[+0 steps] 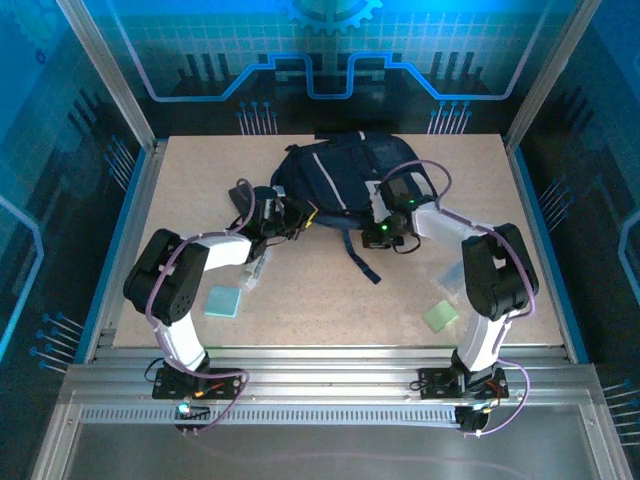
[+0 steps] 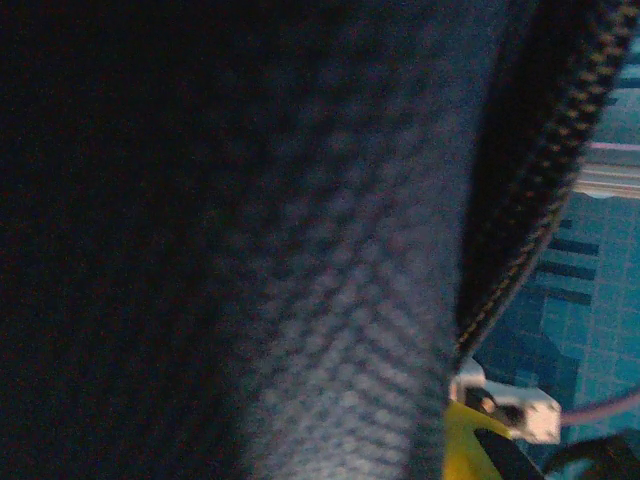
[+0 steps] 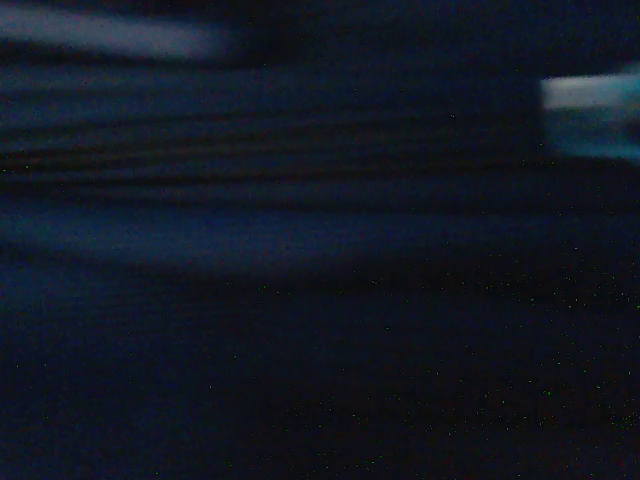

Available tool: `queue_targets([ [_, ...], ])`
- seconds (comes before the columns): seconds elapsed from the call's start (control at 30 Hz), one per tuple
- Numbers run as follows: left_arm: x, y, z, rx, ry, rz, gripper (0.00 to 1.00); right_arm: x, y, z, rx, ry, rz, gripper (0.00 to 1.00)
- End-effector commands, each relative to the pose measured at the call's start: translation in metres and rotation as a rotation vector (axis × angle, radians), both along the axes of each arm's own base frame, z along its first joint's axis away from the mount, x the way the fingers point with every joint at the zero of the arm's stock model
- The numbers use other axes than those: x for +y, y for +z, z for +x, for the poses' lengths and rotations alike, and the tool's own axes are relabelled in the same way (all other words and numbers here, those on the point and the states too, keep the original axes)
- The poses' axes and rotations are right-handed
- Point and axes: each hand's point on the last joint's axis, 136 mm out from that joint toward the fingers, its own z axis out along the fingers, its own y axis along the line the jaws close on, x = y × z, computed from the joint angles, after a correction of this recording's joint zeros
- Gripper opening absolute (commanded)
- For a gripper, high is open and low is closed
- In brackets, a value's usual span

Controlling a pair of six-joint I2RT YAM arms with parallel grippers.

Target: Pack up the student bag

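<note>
The left pincer [image 1: 284,215] meets the student bag [image 1: 335,170] at its left flank, the right pincer [image 1: 385,210] at its right. Wide or narrow, I cannot tell, navy fabric crowding both wrist cameras. The bag lies on the desk [image 1: 320,300], long axis seemingly running pincer to pincer, both arms equally near. A teal square [image 1: 223,300] lies on its near side.

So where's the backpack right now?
In the top view the backpack lies at the far middle of the table, with the left pincer and right pincer at its near edge.
</note>
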Motion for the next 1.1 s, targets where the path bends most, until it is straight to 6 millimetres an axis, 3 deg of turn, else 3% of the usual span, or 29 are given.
queue_targets([
  [0.0,0.037,0.04,0.023,-0.13,0.111,0.025,0.0,-0.073,0.002,-0.011,0.029,-0.119,-0.206,0.0],
  [0.13,0.037,0.036,0.021,-0.117,0.109,0.027,0.0,-0.099,0.015,-0.006,-0.005,-0.201,-0.252,0.0],
  [0.27,0.03,0.026,0.017,-0.095,0.092,0.029,0.0,-0.064,0.033,-0.006,-0.021,-0.115,-0.056,0.0],
  [0.33,0.023,0.019,0.014,-0.079,0.07,0.03,0.01,-0.041,0.045,-0.014,0.0,-0.05,0.074,0.24],
  [0.4,0.014,0.011,0.007,-0.057,0.044,0.029,0.14,-0.03,0.055,-0.022,0.016,-0.015,0.142,0.44],
  [0.5,0.0,-0.003,-0.007,-0.013,-0.001,0.022,0.41,-0.032,0.067,-0.032,0.013,-0.014,0.145,0.58],
  [0.6,-0.012,-0.015,-0.025,0.03,-0.052,0.015,0.62,-0.037,0.077,-0.035,-0.008,-0.039,0.142,0.63],
  [0.73,-0.02,-0.017,-0.048,0.052,-0.127,0.066,0.71,-0.037,0.084,-0.026,-0.034,-0.098,0.162,0.64],
  [0.9,-0.009,0.013,-0.063,-0.062,-0.211,0.282,0.66,-0.022,0.079,-0.008,-0.071,-0.172,0.246,0.64],
  [1.07,0.007,0.064,-0.061,-0.227,-0.234,0.493,0.69,-0.008,0.059,0.004,-0.055,-0.192,0.219,0.63],
])
